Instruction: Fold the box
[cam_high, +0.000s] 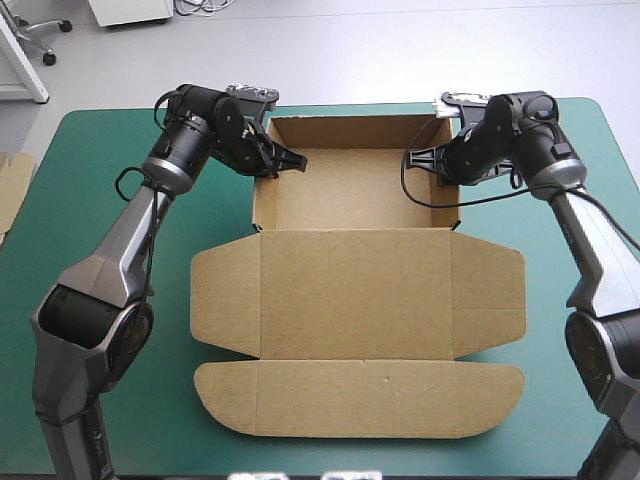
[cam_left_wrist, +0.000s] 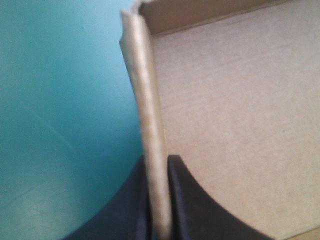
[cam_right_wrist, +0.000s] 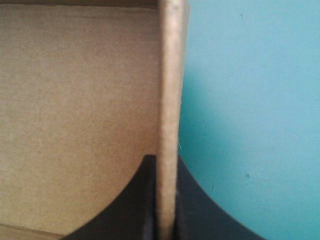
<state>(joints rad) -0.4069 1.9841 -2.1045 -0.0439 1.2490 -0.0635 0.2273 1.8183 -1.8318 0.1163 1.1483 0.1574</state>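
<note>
The brown box (cam_high: 355, 190) stands as an open tray at the table's far middle, its walls raised, its lid (cam_high: 357, 330) lying flat toward the near edge. My left gripper (cam_high: 278, 163) is shut on the tray's left wall; in the left wrist view the wall's edge (cam_left_wrist: 150, 130) runs up between the black fingers (cam_left_wrist: 185, 200). My right gripper (cam_high: 432, 165) is shut on the right wall; in the right wrist view that wall (cam_right_wrist: 170, 110) rises between its fingers (cam_right_wrist: 192, 205), with the tray's floor (cam_right_wrist: 75, 115) to one side.
The teal-green cover (cam_high: 110, 190) lies bare around the box. A piece of more brown board (cam_high: 12, 190) shows at the table's left edge. The lid's side flaps (cam_high: 225, 300) spread flat on both sides.
</note>
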